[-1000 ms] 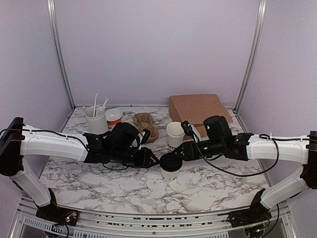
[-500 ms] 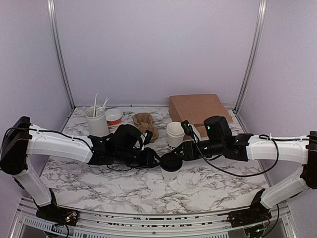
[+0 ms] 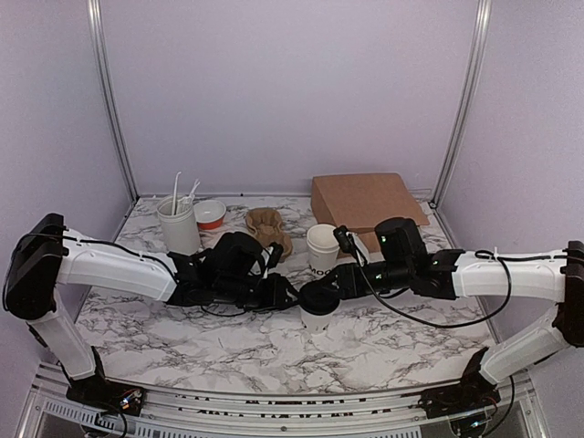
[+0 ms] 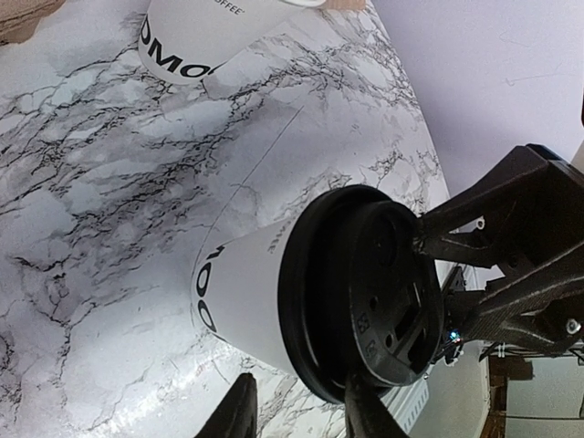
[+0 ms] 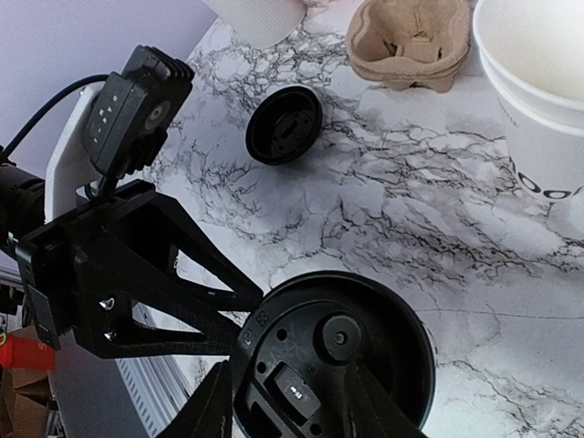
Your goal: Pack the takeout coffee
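The takeout coffee point(image 3: 316, 307), a white paper cup with black lettering and a black dome lid, stands upright mid-table. It also shows in the left wrist view point(image 4: 274, 292) and the right wrist view point(image 5: 333, 351). My left gripper point(image 3: 290, 297) point(image 4: 301, 412) is at the cup's left, slightly open. One finger point(image 4: 365, 409) touches the lid rim; the other point(image 4: 237, 411) is just off the cup wall. My right gripper point(image 3: 322, 290) point(image 5: 287, 400) is slightly open, with its fingers resting on the lid's top from the right.
Stacked lidless cups point(image 3: 322, 246) point(image 5: 538, 109) stand just behind the coffee. A loose black lid point(image 5: 284, 125) and a brown pulp carrier point(image 3: 267, 228) point(image 5: 411, 41) lie behind my left arm. A brown paper bag point(image 3: 365, 201), a utensil cup point(image 3: 178, 222) and a red-rimmed tub point(image 3: 210, 213) stand at the back.
My left gripper has moved right until it reaches the lid rim. My right gripper has hardly moved and was already at the lid. The cup has hardly moved.
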Action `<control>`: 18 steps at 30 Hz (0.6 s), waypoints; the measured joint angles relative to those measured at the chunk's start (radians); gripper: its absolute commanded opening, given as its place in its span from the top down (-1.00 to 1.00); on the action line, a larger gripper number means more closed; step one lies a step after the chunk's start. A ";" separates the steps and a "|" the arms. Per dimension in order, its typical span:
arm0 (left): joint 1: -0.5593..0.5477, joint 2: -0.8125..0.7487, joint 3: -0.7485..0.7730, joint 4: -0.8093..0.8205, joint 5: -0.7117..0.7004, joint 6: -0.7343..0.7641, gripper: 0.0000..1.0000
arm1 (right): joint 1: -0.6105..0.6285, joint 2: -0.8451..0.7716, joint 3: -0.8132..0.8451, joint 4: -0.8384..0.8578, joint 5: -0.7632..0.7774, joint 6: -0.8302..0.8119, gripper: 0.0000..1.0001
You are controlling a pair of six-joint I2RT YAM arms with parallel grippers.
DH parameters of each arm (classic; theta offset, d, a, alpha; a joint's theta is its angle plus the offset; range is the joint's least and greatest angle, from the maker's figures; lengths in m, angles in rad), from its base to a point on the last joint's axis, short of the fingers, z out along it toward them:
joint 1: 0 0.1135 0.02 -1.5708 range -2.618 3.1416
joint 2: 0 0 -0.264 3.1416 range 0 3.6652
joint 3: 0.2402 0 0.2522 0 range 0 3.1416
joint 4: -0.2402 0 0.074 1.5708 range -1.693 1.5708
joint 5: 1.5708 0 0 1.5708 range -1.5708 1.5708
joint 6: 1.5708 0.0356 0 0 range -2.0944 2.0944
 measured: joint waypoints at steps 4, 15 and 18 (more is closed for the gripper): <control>0.000 0.010 0.000 0.014 0.008 -0.009 0.32 | 0.000 0.000 -0.012 0.020 0.000 0.005 0.22; 0.001 0.044 0.019 0.022 0.007 -0.019 0.32 | 0.001 -0.002 -0.037 0.067 0.001 0.022 0.22; 0.001 0.050 0.025 0.022 0.001 -0.018 0.33 | 0.001 -0.003 -0.042 0.073 0.001 0.023 0.22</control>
